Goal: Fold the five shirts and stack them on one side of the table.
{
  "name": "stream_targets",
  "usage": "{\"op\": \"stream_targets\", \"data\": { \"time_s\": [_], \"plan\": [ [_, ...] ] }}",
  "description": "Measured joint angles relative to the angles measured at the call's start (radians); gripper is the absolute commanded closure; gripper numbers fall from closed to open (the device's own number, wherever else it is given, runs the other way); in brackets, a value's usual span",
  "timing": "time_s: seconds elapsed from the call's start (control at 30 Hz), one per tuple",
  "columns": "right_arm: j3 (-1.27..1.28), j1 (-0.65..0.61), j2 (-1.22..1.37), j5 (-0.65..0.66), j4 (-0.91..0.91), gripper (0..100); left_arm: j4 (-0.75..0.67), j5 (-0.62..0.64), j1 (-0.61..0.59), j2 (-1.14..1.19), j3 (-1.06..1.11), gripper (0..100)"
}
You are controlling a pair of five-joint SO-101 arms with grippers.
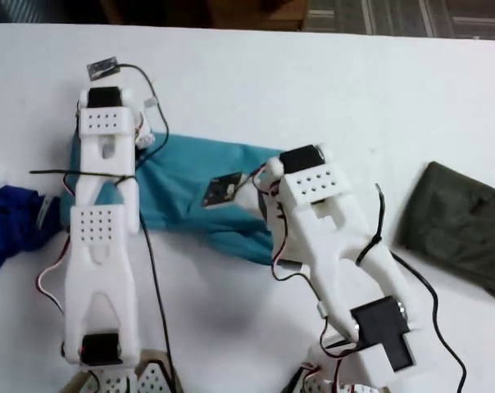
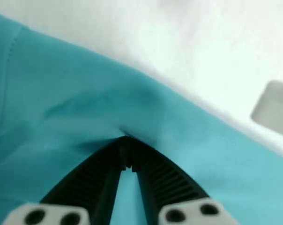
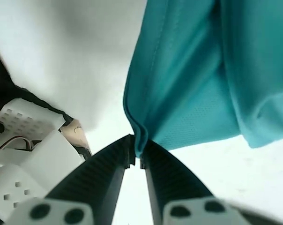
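A teal shirt [image 1: 190, 192] lies crumpled on the white table [image 1: 313, 90] between the two arms. In the left wrist view my left gripper [image 2: 128, 157] is shut, its black fingertips pinching a raised fold of the teal shirt [image 2: 62, 112]. My right gripper [image 3: 137, 154] is shut on a hanging hemmed edge of the teal shirt [image 3: 202, 70], which is lifted off the table there. A dark blue shirt [image 1: 10, 229] is bunched at the table's left edge. At the right edge lies a dark olive shirt [image 1: 460, 229].
Black and red cables [image 1: 153, 270] run along both arms and over the table. White arm parts [image 3: 29, 154] show beside the right gripper. The far edge of the table is bare white.
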Motion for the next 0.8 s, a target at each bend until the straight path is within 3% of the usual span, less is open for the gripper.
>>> {"op": "stream_targets", "data": {
  "time_s": [0.13, 0.2, 0.47, 0.63, 0.8],
  "plan": [
    [-0.043, 0.008, 0.005, -0.037, 0.025, 72.4, 0.0, 0.0, 0.0, 0.0, 0.0, 98],
    [-0.089, 0.025, 0.005, -0.046, 0.029, 71.5, 0.0, 0.0, 0.0, 0.0, 0.0, 98],
    [-0.269, 0.101, 0.046, -0.063, -0.026, 86.5, 0.0, 0.0, 0.0, 0.0, 0.0, 98],
    [-0.427, 0.147, 0.258, -0.198, -0.167, 98.0, 0.0, 0.0, 0.0, 0.0, 0.0, 98],
    [-0.701, 0.152, 0.548, -0.239, -0.175, 98.1, 0.0, 0.0, 0.0, 0.0, 0.0, 98]
  ]
}}
